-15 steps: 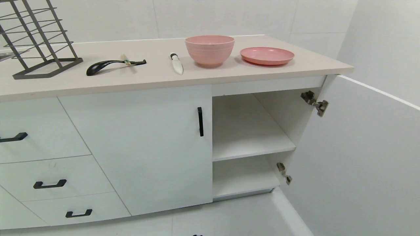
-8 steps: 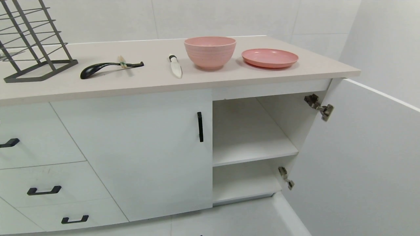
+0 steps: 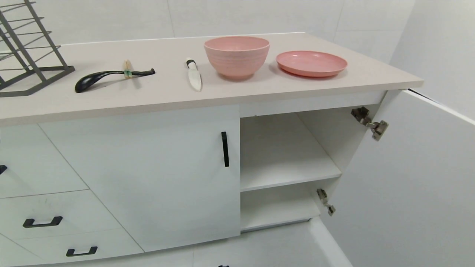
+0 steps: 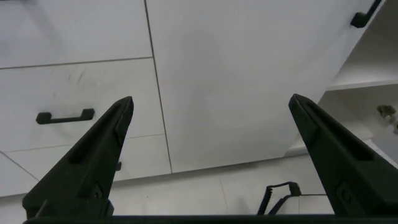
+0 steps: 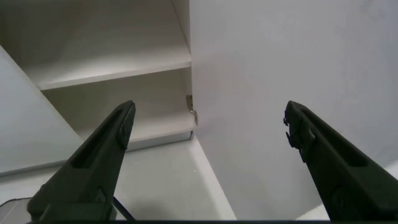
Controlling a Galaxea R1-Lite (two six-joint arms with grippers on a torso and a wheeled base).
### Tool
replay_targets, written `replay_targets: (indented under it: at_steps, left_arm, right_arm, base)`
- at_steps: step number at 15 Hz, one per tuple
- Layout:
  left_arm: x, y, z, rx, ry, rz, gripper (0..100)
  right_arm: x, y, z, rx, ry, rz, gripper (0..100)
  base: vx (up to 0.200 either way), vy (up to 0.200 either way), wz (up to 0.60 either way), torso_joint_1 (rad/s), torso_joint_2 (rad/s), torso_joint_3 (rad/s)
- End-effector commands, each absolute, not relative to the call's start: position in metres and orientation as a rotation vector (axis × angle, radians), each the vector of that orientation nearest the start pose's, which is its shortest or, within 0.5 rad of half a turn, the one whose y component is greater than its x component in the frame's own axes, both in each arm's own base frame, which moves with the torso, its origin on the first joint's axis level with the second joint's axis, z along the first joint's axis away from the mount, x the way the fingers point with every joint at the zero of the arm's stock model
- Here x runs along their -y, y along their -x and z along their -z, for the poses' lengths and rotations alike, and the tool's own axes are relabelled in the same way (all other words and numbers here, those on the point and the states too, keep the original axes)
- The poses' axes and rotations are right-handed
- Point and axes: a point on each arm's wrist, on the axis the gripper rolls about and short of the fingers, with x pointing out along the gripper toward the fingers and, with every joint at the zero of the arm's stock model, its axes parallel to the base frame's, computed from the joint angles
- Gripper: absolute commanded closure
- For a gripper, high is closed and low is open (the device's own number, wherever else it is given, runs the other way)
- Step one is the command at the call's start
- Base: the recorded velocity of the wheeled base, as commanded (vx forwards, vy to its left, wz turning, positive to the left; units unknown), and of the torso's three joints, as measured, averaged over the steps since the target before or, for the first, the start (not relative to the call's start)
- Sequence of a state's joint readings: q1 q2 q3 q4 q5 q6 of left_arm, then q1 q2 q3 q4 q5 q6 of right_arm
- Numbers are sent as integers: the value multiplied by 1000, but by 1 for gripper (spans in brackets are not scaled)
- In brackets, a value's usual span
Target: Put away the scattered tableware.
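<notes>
Pink bowl, plate, knife & black spoon lie on table; bowl btwn knife & plate. Cupboard door below plate stands open. L pincer spread apart, facing drawers; R pincer spread apart, facing shelf.

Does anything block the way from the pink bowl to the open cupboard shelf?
Nothing visible does: the pink bowl sits on the counter above the compartment, whose door is swung wide open.
</notes>
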State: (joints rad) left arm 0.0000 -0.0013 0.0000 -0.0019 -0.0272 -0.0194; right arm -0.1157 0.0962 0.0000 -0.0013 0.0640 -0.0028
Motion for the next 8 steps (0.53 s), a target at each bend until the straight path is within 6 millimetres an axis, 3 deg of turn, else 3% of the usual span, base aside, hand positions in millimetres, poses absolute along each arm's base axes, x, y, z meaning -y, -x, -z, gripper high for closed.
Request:
replay_targets:
  at_steps: [1, 8]
  left_arm:
    - [1, 23, -76, 3, 20, 28, 0]
    - [1, 23, -76, 3, 20, 28, 0]
  right_arm:
    - [-3, 15, -78, -95, -5, 50, 0]
    - [-3, 15, -78, -95, -4, 50, 0]
  base:
    - [0, 0, 0, 246, -163, -193]
    - [0, 0, 0, 216, -550, -209]
